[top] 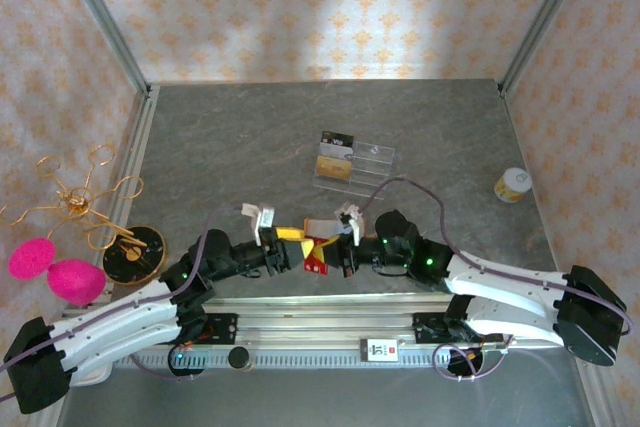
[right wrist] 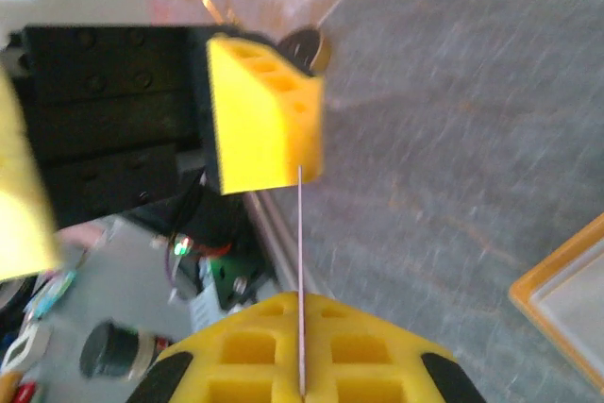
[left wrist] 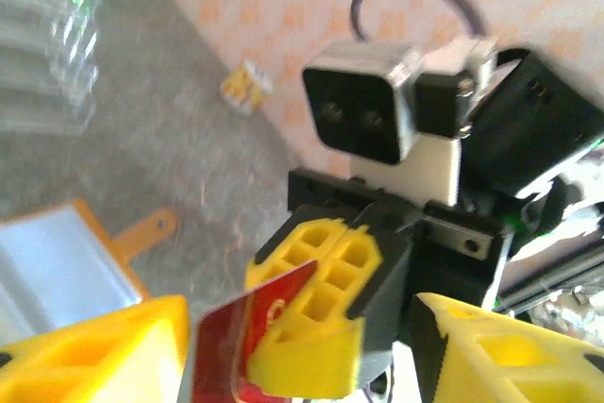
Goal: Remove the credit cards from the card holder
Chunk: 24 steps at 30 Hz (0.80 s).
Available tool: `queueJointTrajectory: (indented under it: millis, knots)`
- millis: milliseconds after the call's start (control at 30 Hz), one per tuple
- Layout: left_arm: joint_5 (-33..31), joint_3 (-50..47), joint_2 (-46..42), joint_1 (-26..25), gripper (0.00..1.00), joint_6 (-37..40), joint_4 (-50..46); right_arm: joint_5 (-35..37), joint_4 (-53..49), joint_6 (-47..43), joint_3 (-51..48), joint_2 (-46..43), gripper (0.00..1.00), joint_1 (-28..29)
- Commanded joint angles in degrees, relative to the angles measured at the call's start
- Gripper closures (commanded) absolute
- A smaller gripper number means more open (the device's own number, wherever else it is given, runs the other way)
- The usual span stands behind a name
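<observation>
While the right tool (right wrist: pixel 302 327) clamps the red credit card (left wrist: pixel 241 337) and the left tool (top: pixel 295 245) gapes empty around it, near the card holder (left wrist: pixel 57 252) lying on the worktop (top: pixel 230 147), a hand-over seems under way, calling next for the left tool to back clear.

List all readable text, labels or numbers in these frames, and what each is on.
Nothing is readable.
Too small: print on the white label, front rail.
Too small: yellow label on the small jar.
Too small: markings on the cards in the clear stand.
Blurred: pale markings on the red card.
</observation>
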Motion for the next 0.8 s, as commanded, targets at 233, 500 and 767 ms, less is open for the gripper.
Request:
queueJointTrajectory:
  millis: [233, 500, 767]
  knots:
    - [-4.7, -3.3, -3.3, 0.7, 0.35, -2.0, 15.3, 13.3, 21.0, 5.5, 1.2, -5.9, 1.0, -0.1]
    - [-1.9, -4.9, -2.8, 3.7, 0.42, -5.9, 19.7, 11.2, 24.1, 6.1, 0.7, -5.7, 1.0, 0.2]
    - [1.8, -4.8, 1.7, 3.8, 0.7, -8.4, 28.5, 12.0, 23.8, 5.6, 1.8, -3.1, 1.0, 1.1]
